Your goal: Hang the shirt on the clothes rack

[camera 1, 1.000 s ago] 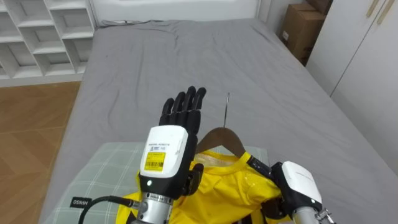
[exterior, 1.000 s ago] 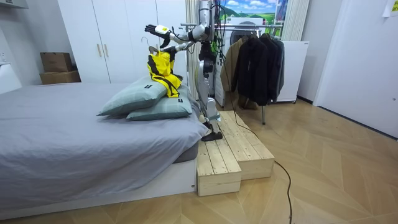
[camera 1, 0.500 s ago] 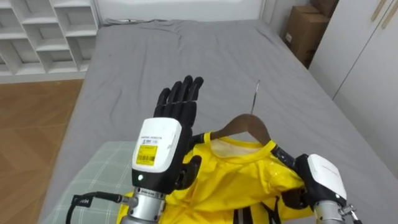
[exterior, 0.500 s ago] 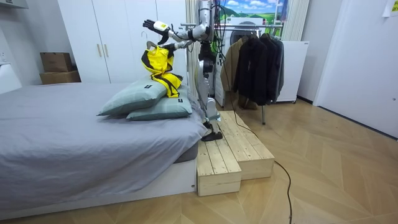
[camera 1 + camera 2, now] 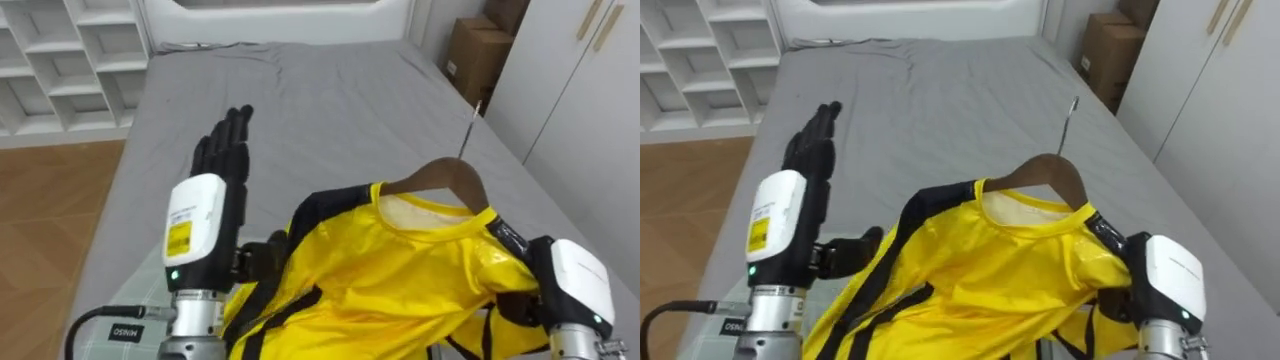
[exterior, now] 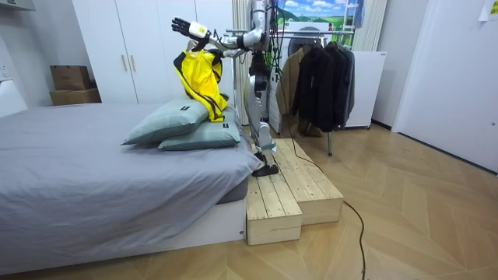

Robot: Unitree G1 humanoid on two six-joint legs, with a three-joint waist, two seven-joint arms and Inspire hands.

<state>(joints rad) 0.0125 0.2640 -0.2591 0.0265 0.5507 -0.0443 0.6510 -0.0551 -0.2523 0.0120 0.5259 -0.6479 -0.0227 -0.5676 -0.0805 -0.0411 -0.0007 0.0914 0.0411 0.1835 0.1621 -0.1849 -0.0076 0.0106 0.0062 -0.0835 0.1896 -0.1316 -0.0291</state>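
The grey bed (image 5: 330, 90) is stretching away in front of the robot, which is standing on a wooden platform (image 6: 292, 183) at the bed's edge, facing the pillows (image 6: 183, 124). The rack of dark coats (image 6: 319, 78) is standing behind it, on the room view's right. So I'd judge the robot is going to have to turn right round before anything gets hung.

The yellow shirt (image 5: 400, 270) is hanging in the air above the pillows, draped on a wooden hanger (image 5: 440, 178). The hanger's shoulders are running across the robot's front. Its metal hook (image 5: 468, 130) is pointing up and away over the bed, not towards the rack.

The right hand (image 5: 575, 290) is sitting against the shirt's right shoulder, nearer the hanger, and seems to be carrying it. Its fingers are tucked under the cloth, so I cannot tell how they are set. The left hand (image 5: 215, 165) is raised just left of the shirt, fingers straight and holding nothing.
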